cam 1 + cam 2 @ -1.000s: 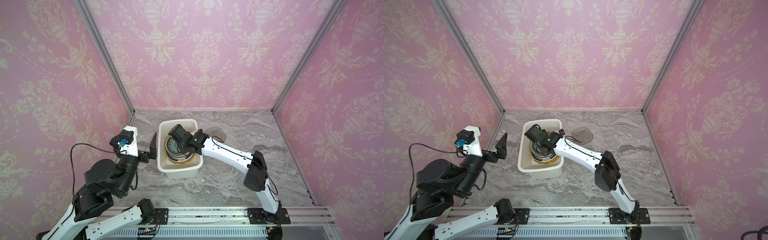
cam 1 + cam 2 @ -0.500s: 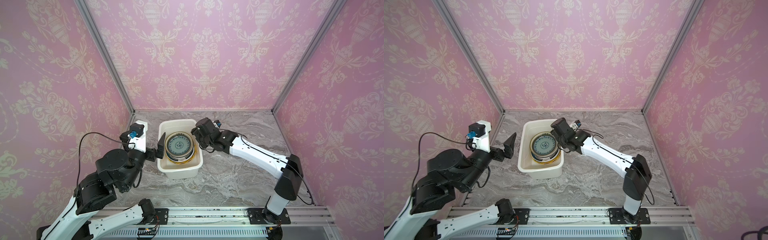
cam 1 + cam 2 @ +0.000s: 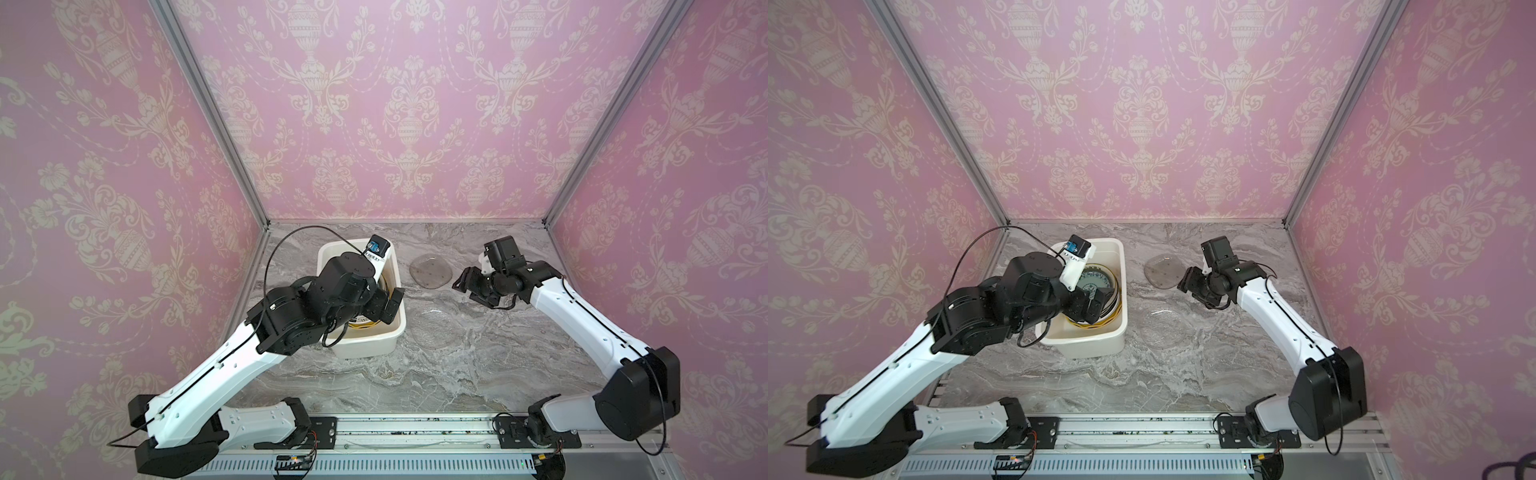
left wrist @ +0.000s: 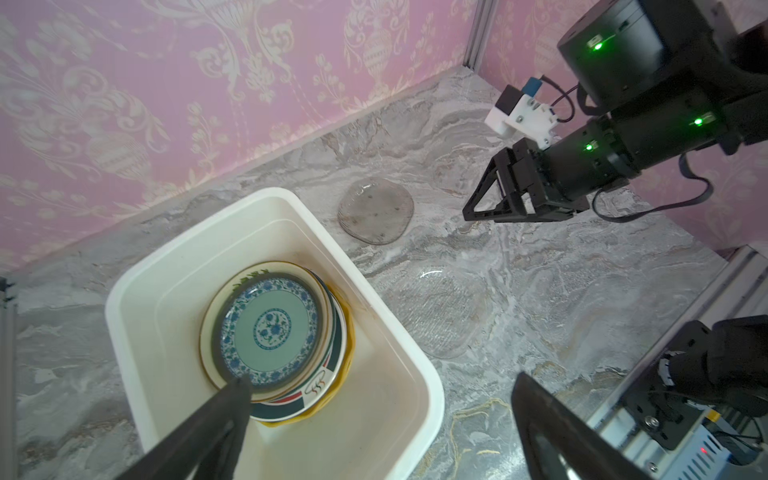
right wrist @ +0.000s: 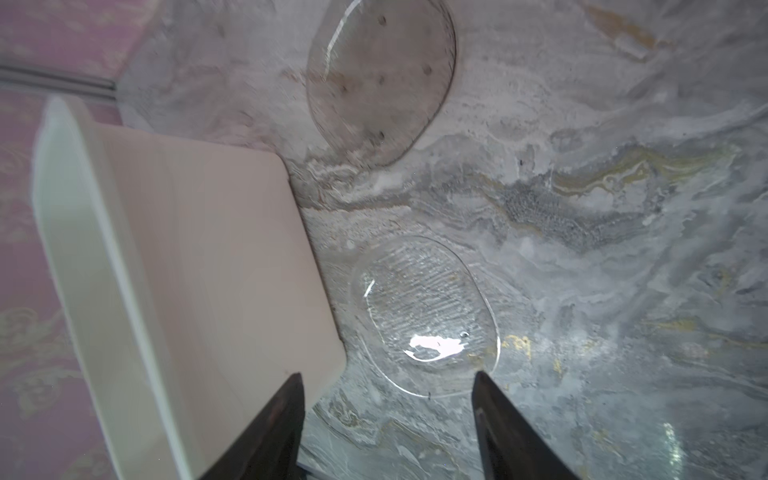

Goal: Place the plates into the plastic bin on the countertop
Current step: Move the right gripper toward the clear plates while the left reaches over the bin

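The white plastic bin point(image 3: 365, 353) point(image 3: 1092, 347) point(image 5: 208, 249) stands at the left of the countertop point(image 3: 457, 374). Stacked plates lie in it, a blue-patterned plate point(image 4: 270, 328) point(image 3: 1096, 282) on top. My left gripper point(image 4: 382, 382) point(image 3: 390, 305) hovers open and empty over the bin. One finger is above the stack, the other outside the bin's wall point(image 4: 432, 399). On the countertop lie a grey glass plate point(image 3: 431, 271) point(image 5: 378, 79) and a clear glass plate point(image 3: 432, 328) point(image 5: 424, 316). My right gripper point(image 5: 387, 376) point(image 3: 463, 286) hangs open and empty just right of them.
Pink wallpapered walls close in the back and both sides, and the bin sits close to the left one. A ribbed aluminium rail point(image 3: 415, 428) with both arm bases runs along the front edge.
My right gripper came out of the bin and swung right over the countertop, its jaws narrowing slightly. My left arm moved from the bin's left side to above it.
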Robot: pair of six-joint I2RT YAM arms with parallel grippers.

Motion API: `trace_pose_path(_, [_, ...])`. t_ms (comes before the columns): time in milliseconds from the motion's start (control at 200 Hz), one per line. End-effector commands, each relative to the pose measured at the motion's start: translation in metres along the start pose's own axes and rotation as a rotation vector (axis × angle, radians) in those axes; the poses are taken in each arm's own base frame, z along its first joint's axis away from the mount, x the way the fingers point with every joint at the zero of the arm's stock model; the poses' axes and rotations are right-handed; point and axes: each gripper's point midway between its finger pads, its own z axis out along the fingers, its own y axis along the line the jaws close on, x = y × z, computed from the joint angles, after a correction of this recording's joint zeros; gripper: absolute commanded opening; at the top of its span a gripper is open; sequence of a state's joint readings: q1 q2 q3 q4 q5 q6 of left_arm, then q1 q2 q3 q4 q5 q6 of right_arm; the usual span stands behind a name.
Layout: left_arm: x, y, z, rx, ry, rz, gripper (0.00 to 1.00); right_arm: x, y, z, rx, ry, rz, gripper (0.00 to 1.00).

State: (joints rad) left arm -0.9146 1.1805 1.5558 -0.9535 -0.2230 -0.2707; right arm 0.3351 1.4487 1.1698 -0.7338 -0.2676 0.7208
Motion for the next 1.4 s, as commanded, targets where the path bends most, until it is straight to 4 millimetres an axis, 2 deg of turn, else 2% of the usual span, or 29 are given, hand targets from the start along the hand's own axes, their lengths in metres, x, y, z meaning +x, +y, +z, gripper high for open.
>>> trace_pose_path(0, [0.009,-0.016,0.002,0.125,0.090,-0.188,0.99,0.034,-0.027,0.029,0.063,0.188,-0.128,0.63])
trace_pose_path(190, [0.020,-0.017,0.019,0.186,0.162,-0.402,0.99,0.030,-0.045,0.063,0.148,0.250,-0.188,0.61])
trace_pose_path(290, [0.027,-0.019,0.025,0.232,0.194,-0.491,0.99,0.034,-0.058,0.080,0.185,0.301,-0.200,0.60])
trace_pose_path(310, [0.028,-0.019,0.026,0.237,0.201,-0.502,0.99,0.026,-0.050,0.081,0.171,0.284,-0.209,0.60])
trace_pose_path(380, [0.033,-0.019,0.030,0.237,0.220,-0.526,0.99,0.027,-0.050,0.091,0.158,0.306,-0.206,0.57])
trace_pose_path(550, [0.033,-0.017,0.035,0.228,0.227,-0.535,0.99,0.029,-0.051,0.105,0.143,0.319,-0.194,0.43])
trace_pose_path(731, [0.032,-0.014,0.039,0.218,0.222,-0.536,0.99,0.027,-0.050,0.107,0.130,0.308,-0.196,0.24])
trace_pose_path(816, [0.031,-0.012,0.041,0.210,0.218,-0.535,0.99,0.026,-0.049,0.105,0.128,0.301,-0.199,0.15])
trace_pose_path(1016, [0.026,-0.007,0.040,0.192,0.195,-0.532,0.99,0.025,-0.048,0.094,0.139,0.286,-0.216,0.04])
trace_pose_path(1116, [0.024,-0.004,0.037,0.185,0.178,-0.529,0.99,0.022,-0.043,0.082,0.136,0.265,-0.224,0.00])
trace_pose_path(1236, [0.018,0.002,0.030,0.173,0.139,-0.513,0.99,0.012,-0.032,0.055,0.137,0.204,-0.227,0.00])
trace_pose_path(1396, [0.005,0.018,0.012,0.120,0.053,-0.452,0.99,-0.005,-0.004,0.001,0.110,0.104,-0.232,0.00])
